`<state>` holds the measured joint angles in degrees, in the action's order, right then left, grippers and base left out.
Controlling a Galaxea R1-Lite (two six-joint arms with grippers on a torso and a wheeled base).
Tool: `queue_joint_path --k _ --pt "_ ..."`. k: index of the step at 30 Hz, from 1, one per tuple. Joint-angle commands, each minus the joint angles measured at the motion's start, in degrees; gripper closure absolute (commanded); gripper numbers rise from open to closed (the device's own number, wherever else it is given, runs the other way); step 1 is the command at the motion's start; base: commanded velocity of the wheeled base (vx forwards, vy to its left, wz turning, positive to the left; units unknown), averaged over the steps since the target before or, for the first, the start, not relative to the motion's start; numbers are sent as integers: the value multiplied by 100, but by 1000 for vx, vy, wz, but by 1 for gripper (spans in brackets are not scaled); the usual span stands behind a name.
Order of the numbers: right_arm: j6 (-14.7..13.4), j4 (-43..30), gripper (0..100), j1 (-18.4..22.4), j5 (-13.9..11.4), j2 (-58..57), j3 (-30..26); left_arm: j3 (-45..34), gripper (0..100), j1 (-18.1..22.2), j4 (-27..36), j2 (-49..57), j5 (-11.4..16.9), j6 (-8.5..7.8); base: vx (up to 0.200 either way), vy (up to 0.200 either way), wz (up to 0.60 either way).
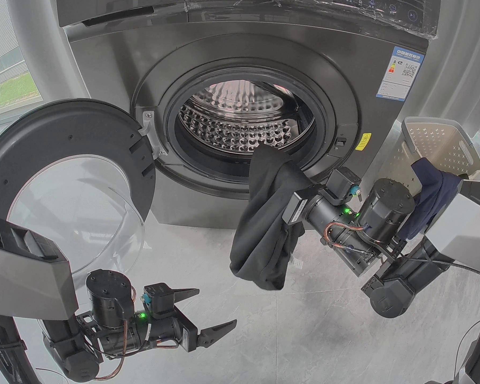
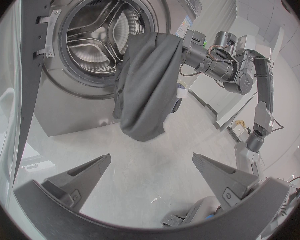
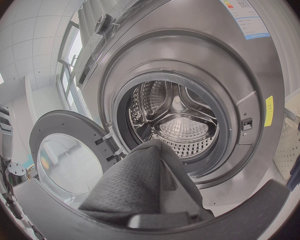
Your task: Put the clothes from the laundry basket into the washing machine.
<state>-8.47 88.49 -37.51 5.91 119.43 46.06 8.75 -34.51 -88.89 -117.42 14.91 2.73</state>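
A grey front-loading washing machine (image 1: pixel 250 44) stands ahead with its round door (image 1: pixel 64 150) swung open to the left and its steel drum (image 1: pixel 234 121) bare. My right gripper (image 1: pixel 282 198) is shut on a black garment (image 1: pixel 266 214) just below the drum's opening; the cloth hangs down toward the floor and hides the fingers. That black garment (image 2: pixel 146 84) also drapes in the left wrist view, and the black garment (image 3: pixel 146 187) bunches before the drum (image 3: pixel 176 117) in the right wrist view. My left gripper (image 1: pixel 210 316) stays low at the left, open and holding nothing.
A pale laundry basket (image 1: pixel 437 145) leans at the right of the machine with a dark blue garment (image 1: pixel 432 193) hanging over its rim. The open door juts out on the left. Light tiled floor (image 1: pixel 197 262) lies in front of the machine.
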Motion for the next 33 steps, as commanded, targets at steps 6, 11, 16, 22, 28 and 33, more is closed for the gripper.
queue_joint_path --k 6,11,16,22,28,33 --pt "-5 1 100 -116 6 36 -35 1269 0 -170 -5 -53 -41 70 0 0 0" --pt "-14 1 100 -222 68 98 -27 2148 0 -240 4 -325 -41 70 0 0 0" --pt "-23 1 100 -283 86 124 -18 2755 0 -196 12 -668 -67 122 0 0 0" --pt "-67 1 100 -389 103 177 -53 3185 0 -47 12 -1072 -199 228 0 0 0" --pt "-67 1 100 -503 112 63 -211 3387 0 111 12 -1371 -269 219 0 0 0" --pt "-137 10 100 -687 270 -25 -360 3862 0 270 4 -1661 -656 237 0 0 0"
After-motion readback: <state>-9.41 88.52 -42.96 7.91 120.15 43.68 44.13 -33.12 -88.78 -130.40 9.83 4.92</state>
